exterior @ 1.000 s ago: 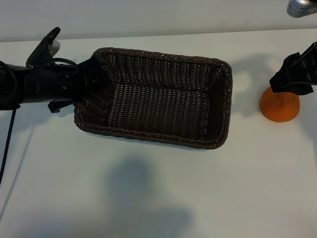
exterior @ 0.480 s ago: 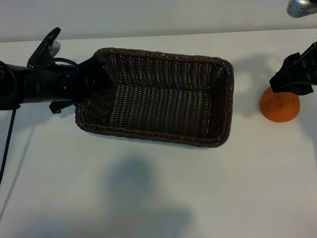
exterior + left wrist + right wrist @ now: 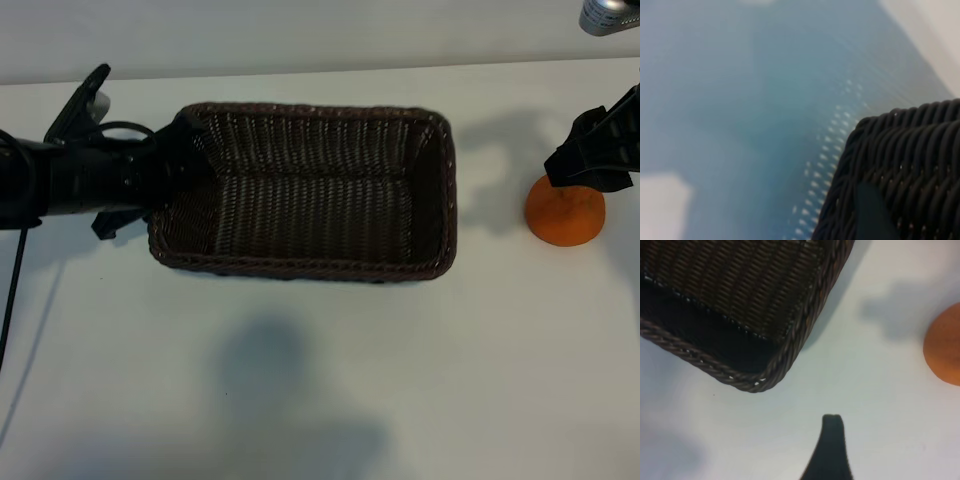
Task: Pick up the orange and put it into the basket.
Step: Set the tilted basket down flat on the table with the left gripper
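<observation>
The rectangular dark brown woven wicker basket (image 3: 300, 190) rests on the white table (image 3: 320, 380) slightly to the 10 o'clock side of the exterior view's centre, with its long sides running from 9 o'clock to 3 o'clock and its interior empty. The left gripper (image 3: 175, 170) reaches in from the 9 o'clock edge and is closed on the basket's short end wall at 9 o'clock, its jaws set partway apart with the braided rim between them; in the left wrist view one dark fingertip (image 3: 872, 212) lies against the weave just below a rounded basket corner (image 3: 900, 165). The small round orange fruit with dimpled skin (image 3: 566, 212) sits on the table at 3 o'clock of the basket, well apart from it, near the 3 o'clock edge of the exterior view. The right gripper (image 3: 592, 155) hangs at the 12 o'clock side of the orange, overlapping its upper edge in that view; its jaws stand wide apart and hold nothing, and they are well above the fruit, not touching it. The right wrist view shows one dark fingertip (image 3: 832, 440) over bare table, with a basket corner (image 3: 760, 382) and part of the orange (image 3: 945, 347) on opposite sides of it.
</observation>
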`<state>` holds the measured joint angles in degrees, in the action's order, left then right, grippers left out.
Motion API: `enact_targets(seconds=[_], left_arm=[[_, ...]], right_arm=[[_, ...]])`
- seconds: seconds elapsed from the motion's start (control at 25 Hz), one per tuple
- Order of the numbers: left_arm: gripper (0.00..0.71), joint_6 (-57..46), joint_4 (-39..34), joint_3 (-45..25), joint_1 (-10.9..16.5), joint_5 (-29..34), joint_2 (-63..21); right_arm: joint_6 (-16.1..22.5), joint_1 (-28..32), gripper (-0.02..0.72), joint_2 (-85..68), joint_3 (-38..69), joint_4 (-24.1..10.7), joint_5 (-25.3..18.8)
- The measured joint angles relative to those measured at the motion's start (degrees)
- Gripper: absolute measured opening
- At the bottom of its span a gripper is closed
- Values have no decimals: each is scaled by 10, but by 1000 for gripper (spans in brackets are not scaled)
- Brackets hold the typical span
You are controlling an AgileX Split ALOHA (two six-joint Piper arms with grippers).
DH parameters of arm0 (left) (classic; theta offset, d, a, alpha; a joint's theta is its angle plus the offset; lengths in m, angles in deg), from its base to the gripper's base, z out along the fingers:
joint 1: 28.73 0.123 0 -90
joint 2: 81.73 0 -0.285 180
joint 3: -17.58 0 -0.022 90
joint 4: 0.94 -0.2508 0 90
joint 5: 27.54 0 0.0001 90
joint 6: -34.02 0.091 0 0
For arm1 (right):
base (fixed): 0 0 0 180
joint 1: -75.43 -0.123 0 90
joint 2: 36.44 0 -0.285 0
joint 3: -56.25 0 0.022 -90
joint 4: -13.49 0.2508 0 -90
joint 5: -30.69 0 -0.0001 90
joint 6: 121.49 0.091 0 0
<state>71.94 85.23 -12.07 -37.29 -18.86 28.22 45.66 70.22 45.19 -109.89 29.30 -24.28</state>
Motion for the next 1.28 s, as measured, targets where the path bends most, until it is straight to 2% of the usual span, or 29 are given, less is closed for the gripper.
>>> enact_targets(seconds=[0.4,0.72,0.8,0.88,1.0,1.08,1.28], left_arm=[[397,5,2,-6,0,1,0],[402,5,2,-6,0,29,0],[456,2,5,-6,0,39,0],[548,-1,10,-6,0,48,0],[649,-3,13,-6,0,56,0],[671,-3,13,-6,0,61,0],[674,2,13,-6,0,71,-4]], right_arm=[[0,0,593,0,0,0,0],[0,0,593,0,0,0,0],[0,0,593,0,0,0,0],[0,0,593,0,0,0,-2],[-1,0,593,0,0,0,-3],[-1,0,593,0,0,0,-3],[-1,0,593,0,0,-1,-3]])
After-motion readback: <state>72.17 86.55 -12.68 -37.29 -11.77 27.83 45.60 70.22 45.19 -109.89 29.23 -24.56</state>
